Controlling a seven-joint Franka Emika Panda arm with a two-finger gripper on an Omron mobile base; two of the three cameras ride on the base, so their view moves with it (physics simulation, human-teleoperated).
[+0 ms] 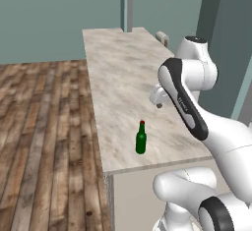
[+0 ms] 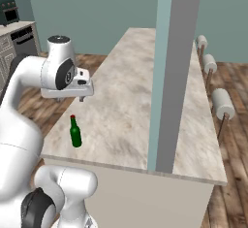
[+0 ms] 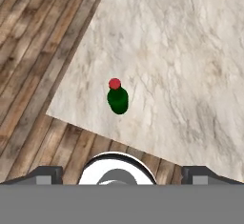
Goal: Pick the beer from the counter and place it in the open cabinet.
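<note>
Hand view looks almost straight down on the beer (image 3: 117,97), its red cap up, standing upright on the counter (image 3: 190,51) near the corner where the stone meets the wooden floor (image 3: 33,51). The bottle stands free, nothing touching it.

The step in hand looks like the approach: the beer is not yet picked. The gripper (image 2: 81,94) hangs well above the counter and off to one side of the bottle, pointing down, its jaws spread wide and empty. The next move calls for lowering the hand over the bottle and centring it between the fingers before they close, probably around the body below the narrow neck.

In the left base view the arm (image 1: 189,102) bends forward over the counter, elbow high, wrist turned downward. The open cabinet isn't identifiable here.
</note>
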